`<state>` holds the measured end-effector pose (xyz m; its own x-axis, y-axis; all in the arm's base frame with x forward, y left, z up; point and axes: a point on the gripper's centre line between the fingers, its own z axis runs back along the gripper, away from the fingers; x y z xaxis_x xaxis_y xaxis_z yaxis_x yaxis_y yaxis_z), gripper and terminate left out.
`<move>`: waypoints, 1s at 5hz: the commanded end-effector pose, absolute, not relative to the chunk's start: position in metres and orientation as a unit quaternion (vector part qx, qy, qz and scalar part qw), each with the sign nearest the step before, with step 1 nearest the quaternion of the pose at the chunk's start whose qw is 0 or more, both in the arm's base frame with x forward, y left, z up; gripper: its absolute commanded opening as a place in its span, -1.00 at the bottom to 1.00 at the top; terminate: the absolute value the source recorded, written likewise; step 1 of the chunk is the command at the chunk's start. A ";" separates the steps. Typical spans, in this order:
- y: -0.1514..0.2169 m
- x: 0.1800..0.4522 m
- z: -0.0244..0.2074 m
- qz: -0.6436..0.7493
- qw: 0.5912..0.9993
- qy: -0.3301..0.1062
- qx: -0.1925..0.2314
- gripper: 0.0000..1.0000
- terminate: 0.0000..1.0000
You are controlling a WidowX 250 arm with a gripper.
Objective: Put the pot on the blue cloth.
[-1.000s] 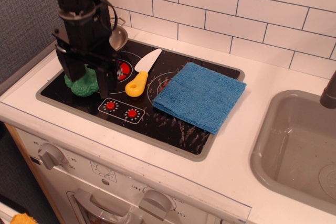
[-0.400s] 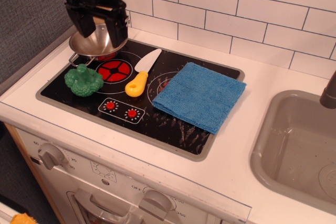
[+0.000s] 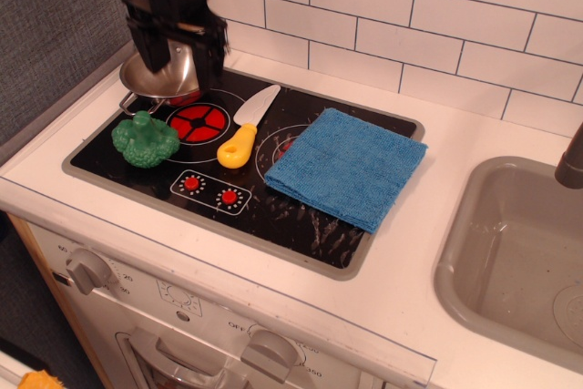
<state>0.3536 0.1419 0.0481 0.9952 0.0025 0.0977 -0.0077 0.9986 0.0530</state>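
Gripper (image 3: 179,43) in the frame's upper left straddles the pot's (image 3: 164,73) rim, its grasp unclear. Blue cloth (image 3: 346,166) lies centre frame, well apart.

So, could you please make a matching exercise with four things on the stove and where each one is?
Things:
1. pot
2. blue cloth
3. broccoli
4. knife

Places:
A. front left of the stove top
B. right part of the stove top
C. back left corner, under the gripper
D. middle, between two burners

Pairs: 1-C, 2-B, 3-A, 4-D
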 end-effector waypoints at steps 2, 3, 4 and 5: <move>0.143 0.368 0.037 0.002 0.998 -0.056 0.043 -1.00 -1.00; 0.145 0.367 0.034 0.001 0.998 -0.051 0.045 -1.00 -1.00; 0.147 0.365 0.034 -0.001 0.998 -0.049 0.050 -1.00 -1.00; 0.149 0.364 0.047 -0.011 0.996 -0.066 0.053 -1.00 -1.00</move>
<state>0.3643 0.1391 0.0297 0.9956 -0.0379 0.0852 0.0306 0.9958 0.0858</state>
